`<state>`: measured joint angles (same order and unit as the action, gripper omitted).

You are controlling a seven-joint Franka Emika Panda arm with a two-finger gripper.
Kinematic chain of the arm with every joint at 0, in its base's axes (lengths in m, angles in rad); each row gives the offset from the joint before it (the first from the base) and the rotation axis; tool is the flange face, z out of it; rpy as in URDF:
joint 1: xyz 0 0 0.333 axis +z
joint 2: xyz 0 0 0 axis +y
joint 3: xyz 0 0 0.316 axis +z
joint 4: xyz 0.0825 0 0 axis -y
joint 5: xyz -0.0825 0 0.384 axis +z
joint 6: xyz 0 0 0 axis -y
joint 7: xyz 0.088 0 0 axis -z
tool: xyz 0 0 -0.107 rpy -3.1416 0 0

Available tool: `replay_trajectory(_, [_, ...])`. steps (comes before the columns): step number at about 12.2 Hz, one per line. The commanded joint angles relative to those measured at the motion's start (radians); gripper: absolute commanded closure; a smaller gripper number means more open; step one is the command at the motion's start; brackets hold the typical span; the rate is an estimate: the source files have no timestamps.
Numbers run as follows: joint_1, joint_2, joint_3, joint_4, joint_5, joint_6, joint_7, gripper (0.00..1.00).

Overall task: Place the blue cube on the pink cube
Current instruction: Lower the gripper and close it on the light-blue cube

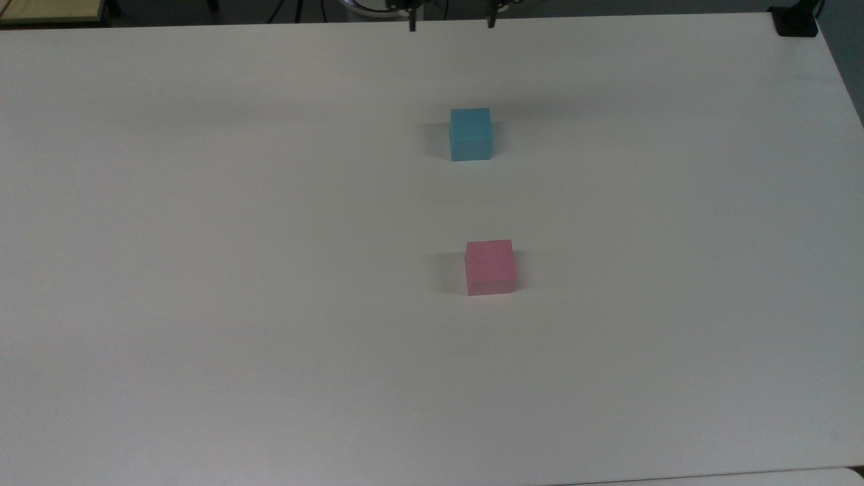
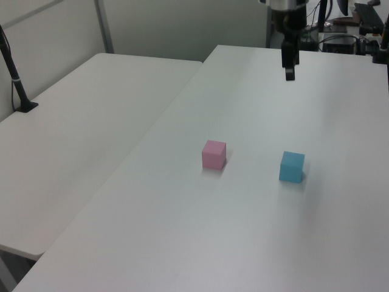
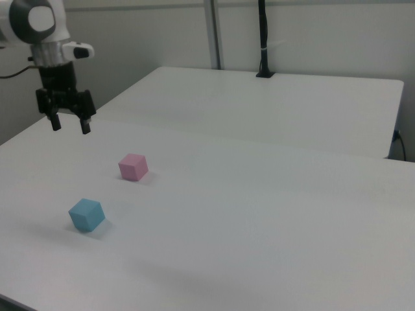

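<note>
Hand (image 3: 68,124) up in the air, well above the surface (image 3: 272,194), fingers spread wide and pointing down, nothing between them. In the top view only the two fingertips show at the upper edge of the picture.

Blue cube (image 3: 86,215) sits flat on the surface, below the hand and somewhat nearer the camera in the right view; well apart from it, no contact. In the top view the blue cube (image 1: 470,133) lies under the gap between the fingertips, a little toward the bottom of the picture. In the left view the hand (image 2: 289,74) hangs above and beyond the blue cube (image 2: 292,166).

Pink cube (image 3: 133,166) stands by itself, off to the right of the hand in the right view, apart from the blue cube, top face bare. Same in the top view (image 1: 491,266) and the left view (image 2: 214,154).

Step in hand, as I judge it: the approach to the blue cube; no grasp yet, stacking not begun.

Next move calls for: centring the open fingers over the blue cube, squaring them to two opposite faces, coming straight down so the fingers pass either side without nudging it, then closing. Cube is light and plain-faced; a glancing touch would likely slide it.
</note>
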<state>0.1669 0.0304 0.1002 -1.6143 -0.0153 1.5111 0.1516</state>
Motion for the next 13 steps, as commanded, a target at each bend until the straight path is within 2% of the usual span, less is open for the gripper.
replay_trajectory(1, [-0.033, -0.06, 0.053, -0.168, 0.025, 0.104, 0.026, 0.0])
replay_trajectory(4, [-0.023, -0.075, 0.052, -0.372, 0.014, 0.306, 0.023, 0.0])
replay_trajectory(7, [-0.015, -0.072, 0.056, -0.516, -0.009, 0.453, 0.016, 0.0])
replay_trajectory(9, [-0.015, -0.047, 0.069, -0.565, -0.014, 0.521, 0.016, 0.0])
replay_trajectory(13, [0.014, 0.028, 0.072, -0.565, -0.034, 0.566, 0.029, 0.0])
